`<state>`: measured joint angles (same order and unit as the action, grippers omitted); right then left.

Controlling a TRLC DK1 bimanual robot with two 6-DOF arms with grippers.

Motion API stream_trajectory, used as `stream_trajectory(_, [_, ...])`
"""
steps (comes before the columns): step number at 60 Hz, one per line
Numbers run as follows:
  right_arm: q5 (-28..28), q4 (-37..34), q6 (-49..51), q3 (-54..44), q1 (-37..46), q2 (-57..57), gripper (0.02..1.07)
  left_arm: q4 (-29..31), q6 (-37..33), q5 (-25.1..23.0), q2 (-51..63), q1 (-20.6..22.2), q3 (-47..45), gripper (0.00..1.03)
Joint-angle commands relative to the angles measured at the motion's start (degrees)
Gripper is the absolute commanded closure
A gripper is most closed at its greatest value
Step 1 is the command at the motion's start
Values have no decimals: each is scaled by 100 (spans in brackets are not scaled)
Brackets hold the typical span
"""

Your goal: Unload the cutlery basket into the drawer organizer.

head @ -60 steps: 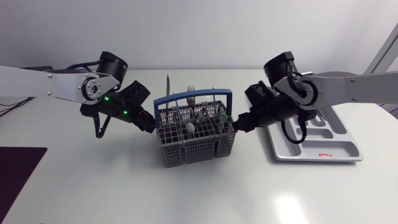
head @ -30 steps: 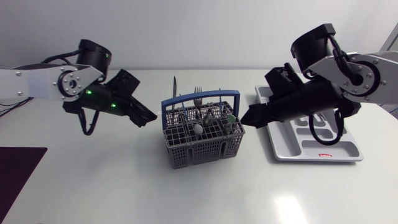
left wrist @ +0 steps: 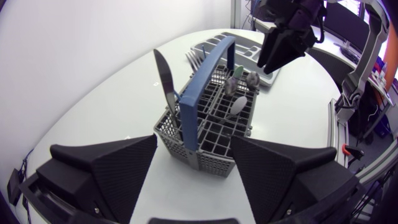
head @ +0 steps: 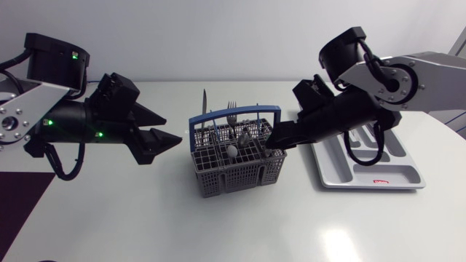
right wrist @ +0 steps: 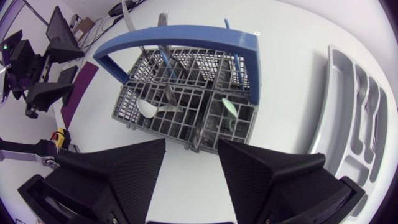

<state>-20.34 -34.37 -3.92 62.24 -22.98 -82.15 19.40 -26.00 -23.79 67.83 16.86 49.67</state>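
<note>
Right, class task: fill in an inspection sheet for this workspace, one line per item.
Surface: white table.
Job's things: grey cutlery basket with blue handle, holding knife, fork and spoon; drawer organizer beside it.
Clutter: dark mat at the table's left edge.
Tools: left tool open, short of the basket; right tool open, above the basket's organizer side.
Cables: black cable loops under both arms.
Surroundings: desks with monitors and equipment beyond the table.
</note>
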Motion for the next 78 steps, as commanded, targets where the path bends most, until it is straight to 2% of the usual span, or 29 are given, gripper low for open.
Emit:
stream_trajectory(1, [-32, -43, -170, 166, -110, -205, 48, -15, -169, -64, -130, 177, -186, 20])
stream_trajectory(8, [-32, 0, -214, 175, -136, -293, 57, -15, -301, -64, -209, 362, -230, 20])
stream_trajectory(18, [-23, 36, -232, 227, -136, -504, 57, -77, -450, -47, -279, 608, -291, 20])
stream_trajectory(24, [-14, 115, -240, 245, -163, -557, 66, -164, -494, -20, -350, 696, -353, 20])
stream_trajectory(27, [4, 141, -249, 271, -171, -600, 66, -182, -511, -11, -367, 740, -370, 20])
stream_trajectory(38, [83, 229, -249, 307, -215, -706, 80, -200, -599, 32, -429, 801, -432, 20])
stream_trajectory(49, [232, 282, -249, 315, -242, -794, 83, -235, -634, 41, -464, 836, -511, 17])
stream_trajectory(60, [285, 291, -240, 298, -242, -855, 93, -235, -634, 50, -482, 845, -511, 17])
stream_trajectory(78, [276, 176, -214, 403, -277, -565, 94, -252, -634, 129, -482, 915, -555, 17])
